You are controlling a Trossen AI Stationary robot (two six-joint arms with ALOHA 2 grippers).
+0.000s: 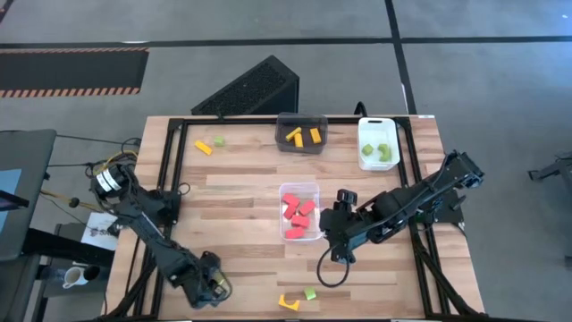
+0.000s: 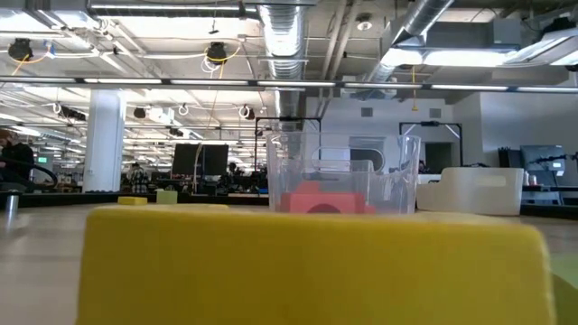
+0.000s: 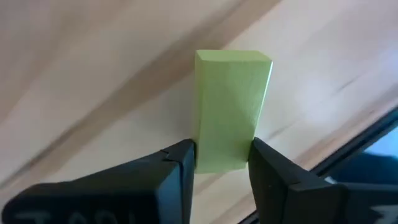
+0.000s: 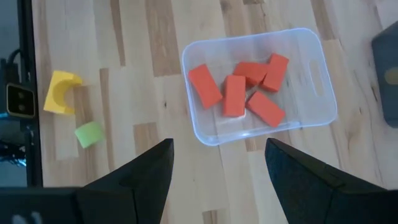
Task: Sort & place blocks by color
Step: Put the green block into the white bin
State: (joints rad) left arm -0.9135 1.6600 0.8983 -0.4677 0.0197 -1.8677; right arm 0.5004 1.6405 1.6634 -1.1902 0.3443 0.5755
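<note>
Green bar (image 3: 231,112) sits right between the left gripper (image 3: 221,163) fingers, both touching its sides, so looks pinched at the near table edge. Right gripper (image 4: 217,163) hangs wide and empty beside the clear bin (image 1: 312,190) of reds. Sorted so far: reds, some yellows, some greens. Left: stray yellow (image 1: 204,148) and green (image 1: 219,140) far side, yellow arch (image 1: 289,303) and green nub (image 1: 310,293) near.
</note>
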